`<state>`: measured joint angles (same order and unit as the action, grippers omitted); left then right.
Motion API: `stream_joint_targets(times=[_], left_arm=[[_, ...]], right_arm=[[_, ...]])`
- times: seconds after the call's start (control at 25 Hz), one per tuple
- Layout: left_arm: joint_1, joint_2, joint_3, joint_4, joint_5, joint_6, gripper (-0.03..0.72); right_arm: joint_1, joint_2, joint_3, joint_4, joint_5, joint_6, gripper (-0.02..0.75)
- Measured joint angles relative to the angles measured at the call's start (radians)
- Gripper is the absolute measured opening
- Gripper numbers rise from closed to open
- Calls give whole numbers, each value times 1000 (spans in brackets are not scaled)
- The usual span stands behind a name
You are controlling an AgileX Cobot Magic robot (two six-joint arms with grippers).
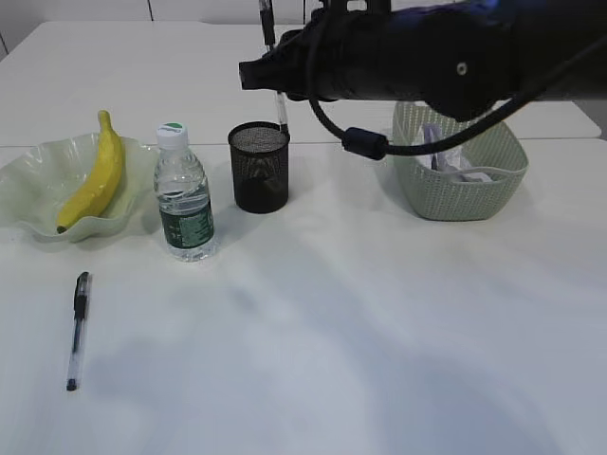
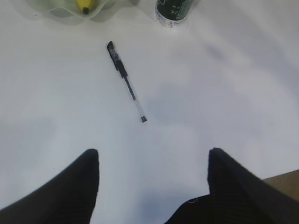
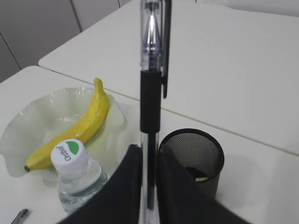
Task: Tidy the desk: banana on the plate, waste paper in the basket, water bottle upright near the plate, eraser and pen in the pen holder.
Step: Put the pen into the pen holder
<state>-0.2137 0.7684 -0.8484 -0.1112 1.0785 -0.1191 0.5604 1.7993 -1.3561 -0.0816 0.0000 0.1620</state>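
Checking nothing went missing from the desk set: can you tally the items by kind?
Pens: 2 (one on the desk, one in the right gripper)
Banana: 1
Plate: 1
Water bottle: 1
Pen holder: 1
Basket: 1
Total: 7

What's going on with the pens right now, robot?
Right fingers shut on a pen, upright by the pen holder. Left fingers open, empty. Second pen flat on the desk. Nothing in the way.
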Motion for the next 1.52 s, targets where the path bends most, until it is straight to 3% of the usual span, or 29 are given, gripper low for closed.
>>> stream_joint_targets(times=[0.56, 0.76, 1.16, 1.52], left_arm=[[0, 0, 0, 0, 0, 0, 518], [0, 0, 0, 0, 0, 0, 518], [0, 0, 0, 0, 0, 0, 518], [0, 0, 0, 0, 0, 0, 518]], right_arm=[[-15, 171, 2, 48, -388, -75, 41], [-33, 205, 2, 123, -435, -89, 41], [-35, 295, -7, 132, -551, -150, 41], [-35, 382, -140, 132, -484, -153, 41]])
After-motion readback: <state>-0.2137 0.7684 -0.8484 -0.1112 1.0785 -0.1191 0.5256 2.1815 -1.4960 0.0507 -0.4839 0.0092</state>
